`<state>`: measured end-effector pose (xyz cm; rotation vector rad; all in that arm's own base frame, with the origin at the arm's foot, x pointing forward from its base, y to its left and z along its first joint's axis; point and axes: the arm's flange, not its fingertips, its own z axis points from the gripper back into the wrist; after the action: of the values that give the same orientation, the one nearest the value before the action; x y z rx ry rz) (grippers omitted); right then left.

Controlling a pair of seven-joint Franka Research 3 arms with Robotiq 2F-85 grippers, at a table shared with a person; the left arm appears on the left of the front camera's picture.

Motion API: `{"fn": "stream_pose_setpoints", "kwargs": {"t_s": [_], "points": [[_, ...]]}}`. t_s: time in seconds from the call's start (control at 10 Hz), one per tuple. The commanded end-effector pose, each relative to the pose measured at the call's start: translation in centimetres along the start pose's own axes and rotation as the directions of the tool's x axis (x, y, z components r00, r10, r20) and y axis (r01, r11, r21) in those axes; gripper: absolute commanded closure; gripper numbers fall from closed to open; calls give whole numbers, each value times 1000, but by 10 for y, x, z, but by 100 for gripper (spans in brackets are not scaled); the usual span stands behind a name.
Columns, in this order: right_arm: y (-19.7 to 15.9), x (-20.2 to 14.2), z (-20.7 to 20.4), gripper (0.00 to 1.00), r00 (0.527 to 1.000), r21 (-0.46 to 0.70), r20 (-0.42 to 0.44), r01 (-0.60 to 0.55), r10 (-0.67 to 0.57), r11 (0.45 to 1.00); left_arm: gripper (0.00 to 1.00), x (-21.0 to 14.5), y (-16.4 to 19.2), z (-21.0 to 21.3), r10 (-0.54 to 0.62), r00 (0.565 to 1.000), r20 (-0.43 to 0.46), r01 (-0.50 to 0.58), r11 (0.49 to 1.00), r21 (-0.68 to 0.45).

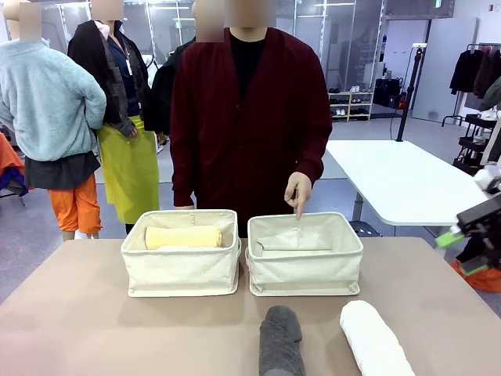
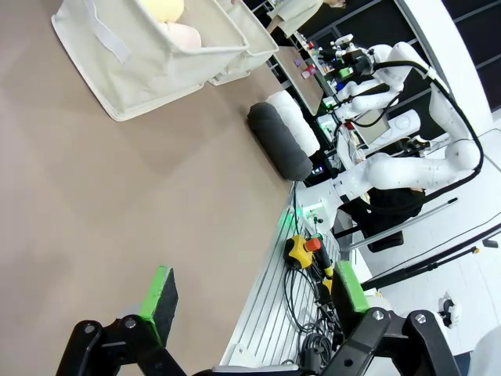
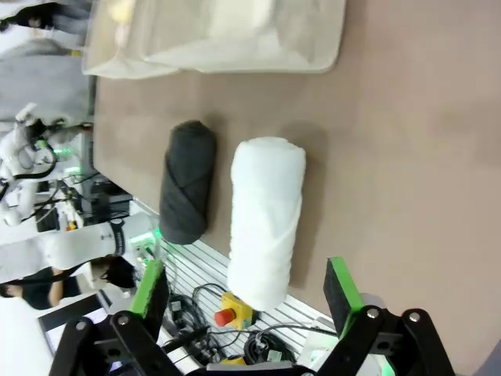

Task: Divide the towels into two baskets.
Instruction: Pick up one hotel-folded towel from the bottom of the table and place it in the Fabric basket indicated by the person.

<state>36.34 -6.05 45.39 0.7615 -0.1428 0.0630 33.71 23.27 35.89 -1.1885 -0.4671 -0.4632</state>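
Both pincers are spread, nothing gripped: left pincer (image 2: 254,291) at the bottom of its wrist view, right pincer (image 1: 463,254) at the front view's right edge. Pale yellow towel (image 1: 184,236) is laid in the left basket (image 1: 180,270), centre-left. Dark grey towel (image 1: 280,341) and white towel (image 1: 374,341) are laid side by side on the desk (image 1: 94,329), lower right. A person's hand (image 1: 298,190) is pointed down at the right basket (image 1: 305,270).

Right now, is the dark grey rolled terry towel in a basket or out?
Out: the dark grey rolled terry towel lies on the brown table beside the white rolled towel.
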Motion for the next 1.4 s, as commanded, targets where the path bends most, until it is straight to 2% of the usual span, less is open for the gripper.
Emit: {"fn": "stream_pose_setpoints", "kwargs": {"t_s": [0.0, 0.2, 0.9, 1.3], "points": [[12, -23, -33, 0, 999, -120, 7, 53, -53, 991, 0, -2, -5, 3, -7, 1000, -13, 7, 1000, 6], [18, -31, -67, 0, 998, -161, 27, 65, -61, 985, 0, -2, -5, 3, -7, 1000, -13, 7, 1000, 6], [22, -39, -154, 0, 996, -268, -75, 35, -57, 963, 0, -2, -5, 3, -7, 1000, -13, 7, 1000, 6], [20, -49, -185, 0, 990, -329, -136, -12, -35, 944, 0, -2, -5, 3, -7, 1000, -13, 7, 1000, 6]]}}
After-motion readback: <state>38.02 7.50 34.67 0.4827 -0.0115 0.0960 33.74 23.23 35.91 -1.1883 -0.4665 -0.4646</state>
